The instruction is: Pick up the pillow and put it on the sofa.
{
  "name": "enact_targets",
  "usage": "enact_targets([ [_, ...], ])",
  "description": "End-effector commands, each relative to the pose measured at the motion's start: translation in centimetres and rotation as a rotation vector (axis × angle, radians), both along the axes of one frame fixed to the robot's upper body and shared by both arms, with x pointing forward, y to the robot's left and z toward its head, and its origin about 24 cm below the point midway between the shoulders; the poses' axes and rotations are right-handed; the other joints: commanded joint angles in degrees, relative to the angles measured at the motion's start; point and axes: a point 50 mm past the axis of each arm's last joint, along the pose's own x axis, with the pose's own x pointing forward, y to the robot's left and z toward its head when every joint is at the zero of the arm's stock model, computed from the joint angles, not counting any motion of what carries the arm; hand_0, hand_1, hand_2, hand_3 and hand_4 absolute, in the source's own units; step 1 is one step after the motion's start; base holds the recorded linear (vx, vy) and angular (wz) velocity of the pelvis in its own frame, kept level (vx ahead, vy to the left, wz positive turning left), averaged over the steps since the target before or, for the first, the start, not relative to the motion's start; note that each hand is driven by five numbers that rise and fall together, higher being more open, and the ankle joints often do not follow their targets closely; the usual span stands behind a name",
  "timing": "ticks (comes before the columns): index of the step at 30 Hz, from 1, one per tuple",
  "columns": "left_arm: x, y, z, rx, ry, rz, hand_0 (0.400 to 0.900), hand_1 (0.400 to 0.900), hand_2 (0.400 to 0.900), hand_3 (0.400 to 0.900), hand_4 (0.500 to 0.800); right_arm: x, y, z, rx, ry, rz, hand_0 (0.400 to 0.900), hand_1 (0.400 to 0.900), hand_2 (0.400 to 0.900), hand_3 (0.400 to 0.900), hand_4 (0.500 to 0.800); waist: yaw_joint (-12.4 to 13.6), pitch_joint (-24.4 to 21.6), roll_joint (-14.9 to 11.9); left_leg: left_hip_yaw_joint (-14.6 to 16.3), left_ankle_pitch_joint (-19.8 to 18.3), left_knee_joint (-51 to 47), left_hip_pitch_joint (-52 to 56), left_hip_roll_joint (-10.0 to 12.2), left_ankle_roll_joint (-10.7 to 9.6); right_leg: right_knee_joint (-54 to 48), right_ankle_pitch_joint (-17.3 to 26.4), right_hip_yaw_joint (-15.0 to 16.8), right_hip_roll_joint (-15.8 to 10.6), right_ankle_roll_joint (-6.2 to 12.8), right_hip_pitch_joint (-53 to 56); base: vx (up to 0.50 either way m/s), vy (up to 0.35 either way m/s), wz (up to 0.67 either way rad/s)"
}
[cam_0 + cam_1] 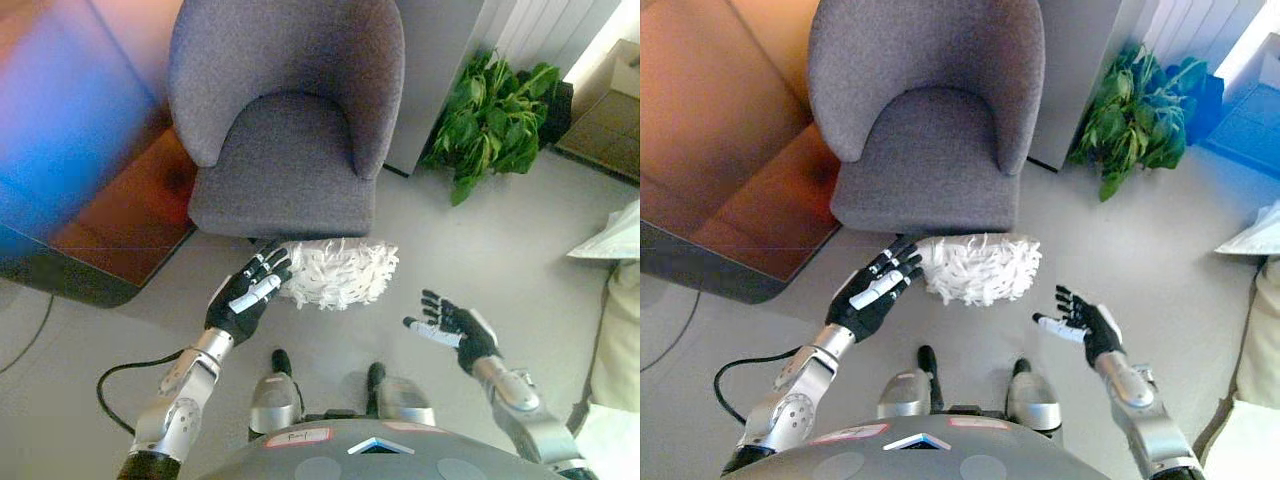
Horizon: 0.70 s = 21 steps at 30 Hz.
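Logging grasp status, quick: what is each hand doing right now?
Left hand: open, fingers straight, not touching the pillow.
Right hand: open, holding nothing, clear of the pillow.

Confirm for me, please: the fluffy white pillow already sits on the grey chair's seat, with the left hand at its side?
Not quite. The left eye view shows the pillow on the floor in front of the chair, not on its seat. The left hand is at its side, as you said.
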Motion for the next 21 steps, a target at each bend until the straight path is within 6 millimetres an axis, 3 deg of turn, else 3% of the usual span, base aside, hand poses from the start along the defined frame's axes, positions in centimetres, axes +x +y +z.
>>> enact_targets([
  [1,1.2,0.3,3.1,0.025,-0.203,-0.014,0.900,0.900,0.900,0.900,0.800,3.9,-0.4,4.5,-0.010,-0.289,0.028,0.900,0.900,0.900,0.900,0.800,0.86,-1.94,-2.37,1.03,10.91,0.46,-11.29,3.45,-2.41,-9.29,0.65,-2.03,0.83,0.83,12.23,0.29,0.130,-0.07],
  [5,1.6,0.6,3.6,0.037,-0.222,-0.025,0.900,0.900,0.900,0.900,0.800,3.8,-0.1,4.4,0.006,-0.262,0.053,0.900,0.900,0.900,0.900,0.800,1.46,-2.87,-3.86,1.85,4.30,3.18,-10.94,2.79,0.37,-7.27,-0.11,-4.22,-2.07,2.71,13.20,0.30,0.173,-0.04],
  [7,1.7,0.5,3.8,0.051,-0.230,-0.040,0.900,0.900,0.900,0.900,0.800,3.9,-0.1,4.2,0.002,-0.258,0.052,0.900,0.900,0.900,0.900,0.800,1.96,-3.14,-4.92,0.25,0.24,4.93,-11.05,1.59,0.92,-5.48,-1.41,-4.62,-3.83,3.81,13.67,0.27,0.151,0.06],
  [10,1.6,1.0,3.6,0.057,-0.209,-0.033,0.900,0.900,0.900,0.900,0.800,4.0,-0.1,4.1,0.012,-0.245,0.032,0.900,0.900,0.900,0.900,0.800,3.06,-3.87,-5.98,-0.62,-2.33,6.95,-11.81,0.40,2.56,-2.61,-1.64,-5.52,-5.69,5.49,13.67,0.28,0.204,-0.01],
  [13,1.4,1.3,3.6,0.066,-0.201,-0.053,0.900,0.900,0.900,0.900,0.800,3.9,0.1,3.8,0.008,-0.233,0.023,0.900,0.900,0.900,0.900,0.800,3.29,-4.86,-7.27,0.06,-4.63,6.73,-11.18,-2.13,5.49,4.47,2.24,-5.07,-7.67,7.77,11.51,0.24,0.231,0.15],
  [16,1.6,1.4,3.6,0.095,-0.203,-0.086,0.900,0.900,0.900,0.900,0.800,3.7,0.7,3.2,-0.013,-0.219,0.007,0.900,0.900,0.900,0.900,0.800,2.88,-5.53,-7.73,0.57,-6.79,2.97,-7.39,-5.72,8.45,19.55,10.60,-4.27,-9.82,10.73,4.62,0.23,0.273,0.28],
  [19,2.4,1.7,4.0,0.125,-0.202,-0.073,0.900,0.900,0.900,0.900,0.800,4.0,1.1,2.7,-0.054,-0.203,0.016,0.900,0.900,0.900,0.900,0.800,2.38,-5.32,-6.59,1.02,-7.87,0.51,-2.77,-5.98,8.90,29.53,10.89,-6.39,-11.78,10.02,-3.92,0.23,0.173,0.14],
  [21,3.0,2.0,4.4,0.143,-0.203,-0.073,0.900,0.900,0.900,0.900,0.800,4.2,0.9,2.5,-0.083,-0.200,0.031,0.900,0.900,0.900,0.900,0.800,2.53,-5.19,-6.39,1.04,-8.03,0.16,-1.54,-6.13,8.26,26.45,9.29,-8.33,-12.40,8.87,-4.97,0.20,-0.025,0.13],
])
